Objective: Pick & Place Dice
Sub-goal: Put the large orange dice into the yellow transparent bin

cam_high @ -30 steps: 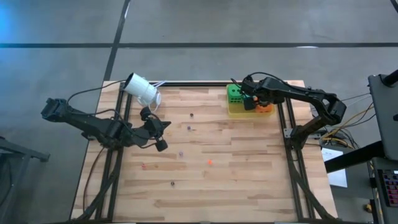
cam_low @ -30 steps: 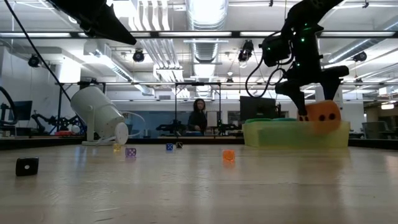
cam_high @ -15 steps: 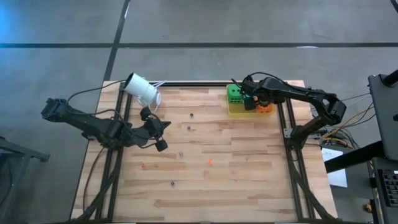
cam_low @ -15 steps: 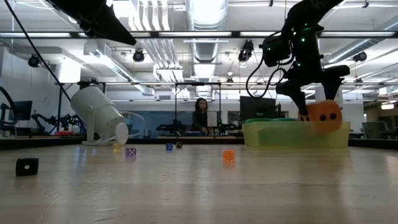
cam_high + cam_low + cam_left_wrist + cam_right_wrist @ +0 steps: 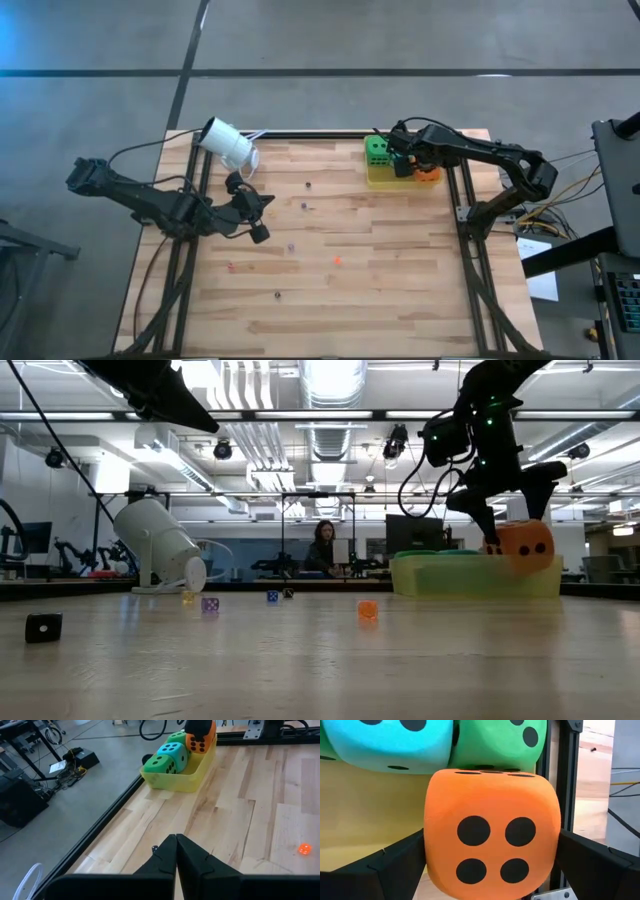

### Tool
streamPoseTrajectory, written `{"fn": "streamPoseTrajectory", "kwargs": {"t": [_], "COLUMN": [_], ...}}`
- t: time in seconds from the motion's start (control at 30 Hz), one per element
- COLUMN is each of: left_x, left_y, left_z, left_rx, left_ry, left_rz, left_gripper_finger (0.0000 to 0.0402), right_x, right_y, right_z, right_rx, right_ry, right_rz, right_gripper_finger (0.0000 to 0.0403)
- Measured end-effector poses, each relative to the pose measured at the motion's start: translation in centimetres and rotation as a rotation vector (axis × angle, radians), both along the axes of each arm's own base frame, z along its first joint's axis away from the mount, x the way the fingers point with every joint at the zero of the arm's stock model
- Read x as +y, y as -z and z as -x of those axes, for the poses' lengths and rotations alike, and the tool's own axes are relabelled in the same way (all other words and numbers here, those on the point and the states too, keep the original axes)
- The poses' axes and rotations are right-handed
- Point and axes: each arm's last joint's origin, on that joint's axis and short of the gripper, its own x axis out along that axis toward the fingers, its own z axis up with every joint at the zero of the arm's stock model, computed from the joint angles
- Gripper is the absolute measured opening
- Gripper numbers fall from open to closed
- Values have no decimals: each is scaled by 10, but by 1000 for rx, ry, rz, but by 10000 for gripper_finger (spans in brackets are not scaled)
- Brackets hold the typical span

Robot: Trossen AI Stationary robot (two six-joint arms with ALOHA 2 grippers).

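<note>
- Placing step: right gripper (image 5: 403, 166) at the table's one o'clock, jaws spread wide either side of the orange die (image 5: 490, 832) over the yellow tray (image 5: 196, 771).
- Whether they touch it, I cannot tell.
- Next, judged: lift clear.
- Left gripper (image 5: 176, 851) waits pinched shut, empty.

Grey concrete floor (image 5: 320, 40) with dark seam lines all around the wooden desk (image 5: 400, 290). Behind it, an open workshop: long ceiling lights (image 5: 330, 380), monitors (image 5: 410, 532), a person (image 5: 324, 546) in the distance.

No words, brands or numerals can be read anywhere; the only markings are dark pips, four on the orange die (image 5: 490, 837) face.
</note>
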Motion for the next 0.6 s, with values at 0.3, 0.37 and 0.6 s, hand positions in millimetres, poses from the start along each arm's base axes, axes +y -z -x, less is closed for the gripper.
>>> {"fn": "streamPoseTrajectory", "kwargs": {"t": [0.3, 0.37, 0.6], "left_x": [0, 0, 0], "left_y": [0, 0, 0], "left_z": [0, 0, 0], "left_rx": [0, 0, 1], "left_ry": [0, 0, 0], "left_rz": [0, 0, 0], "left_gripper_finger": [12, 12, 12], "right_x": [2, 3, 5], "right_y": [-4, -5, -6], "right_z": [2, 4, 6], "right_rx": [-28, -23, -2], "right_ry": [18, 21, 0], "right_rz": [-1, -6, -28], "right_gripper_finger": [400, 400, 400]}}
